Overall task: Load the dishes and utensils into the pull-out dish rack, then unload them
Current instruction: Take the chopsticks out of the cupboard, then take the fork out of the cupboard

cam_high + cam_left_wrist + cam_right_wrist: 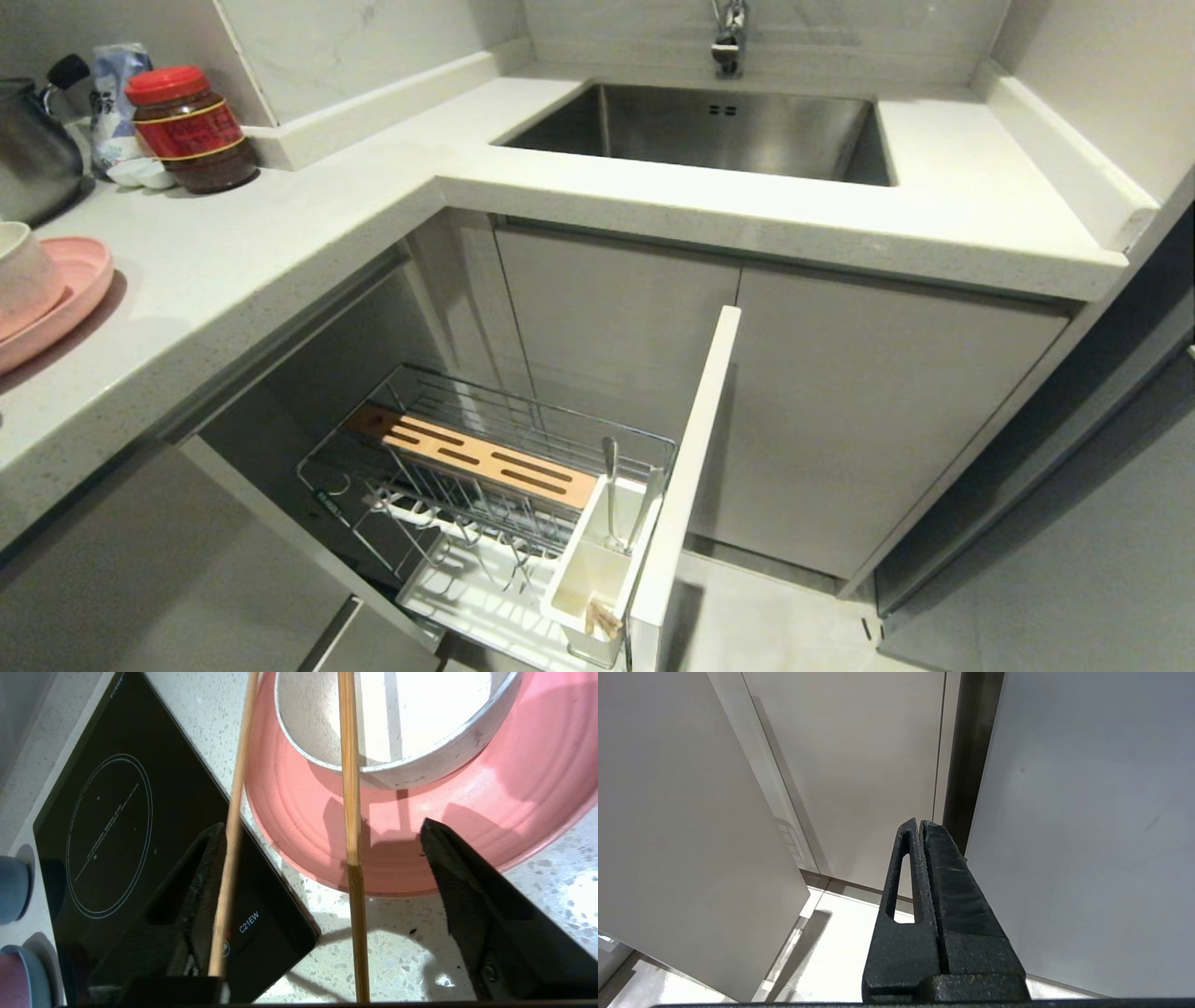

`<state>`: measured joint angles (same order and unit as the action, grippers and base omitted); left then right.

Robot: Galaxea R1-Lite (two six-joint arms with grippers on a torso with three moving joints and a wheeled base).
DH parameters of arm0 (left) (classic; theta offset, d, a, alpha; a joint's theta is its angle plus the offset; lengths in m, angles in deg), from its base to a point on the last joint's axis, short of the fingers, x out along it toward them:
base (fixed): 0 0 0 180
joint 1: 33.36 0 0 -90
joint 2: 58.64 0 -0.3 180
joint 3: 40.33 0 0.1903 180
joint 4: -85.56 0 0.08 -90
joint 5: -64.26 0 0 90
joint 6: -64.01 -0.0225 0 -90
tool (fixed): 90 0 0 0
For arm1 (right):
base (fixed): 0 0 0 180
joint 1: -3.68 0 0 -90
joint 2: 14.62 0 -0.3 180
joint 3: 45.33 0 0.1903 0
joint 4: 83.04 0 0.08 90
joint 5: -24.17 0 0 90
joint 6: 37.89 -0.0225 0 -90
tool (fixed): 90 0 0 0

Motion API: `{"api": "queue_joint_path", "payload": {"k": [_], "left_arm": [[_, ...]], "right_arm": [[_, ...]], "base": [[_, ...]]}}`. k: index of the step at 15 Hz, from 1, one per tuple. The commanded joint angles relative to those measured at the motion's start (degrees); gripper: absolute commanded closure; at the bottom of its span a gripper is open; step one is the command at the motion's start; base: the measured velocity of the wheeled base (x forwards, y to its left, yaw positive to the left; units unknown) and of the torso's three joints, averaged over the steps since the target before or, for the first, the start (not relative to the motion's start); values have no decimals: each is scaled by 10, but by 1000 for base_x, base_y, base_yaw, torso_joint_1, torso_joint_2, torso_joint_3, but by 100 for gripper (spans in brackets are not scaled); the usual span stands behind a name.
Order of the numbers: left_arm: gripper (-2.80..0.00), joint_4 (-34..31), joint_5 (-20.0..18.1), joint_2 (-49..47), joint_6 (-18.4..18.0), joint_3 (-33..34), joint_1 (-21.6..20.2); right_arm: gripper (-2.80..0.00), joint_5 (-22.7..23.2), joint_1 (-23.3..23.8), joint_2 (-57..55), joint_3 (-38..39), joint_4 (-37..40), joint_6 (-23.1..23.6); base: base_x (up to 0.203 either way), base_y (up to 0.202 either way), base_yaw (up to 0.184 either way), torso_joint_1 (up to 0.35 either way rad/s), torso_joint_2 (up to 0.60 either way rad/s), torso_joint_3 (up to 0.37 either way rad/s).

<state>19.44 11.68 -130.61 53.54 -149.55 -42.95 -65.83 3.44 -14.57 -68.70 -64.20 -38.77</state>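
Two chopsticks (350, 788), one bowl (397, 728)

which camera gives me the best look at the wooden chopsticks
The left wrist view: both chopsticks run full length between the open left gripper fingers, one across the pink plate and bowl. The head and right wrist views show neither chopstick.
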Motion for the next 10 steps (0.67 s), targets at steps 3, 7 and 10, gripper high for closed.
{"api": "queue_joint_path", "payload": {"k": [3,7,10], "left_arm": [[-280,44,0,10,-1,1,2],[0,160,-27,18,1,6,12],[0,261,-36,19,33,-1,59]], "right_arm": [[0,0,0,0,15,0,0],[0,0,0,0,15,0,0],[0,0,0,0,15,0,0]], "base": [[0,0,0,0,0,0],[0,0,0,0,0,0],[0,0,0,0,0,0]]}}
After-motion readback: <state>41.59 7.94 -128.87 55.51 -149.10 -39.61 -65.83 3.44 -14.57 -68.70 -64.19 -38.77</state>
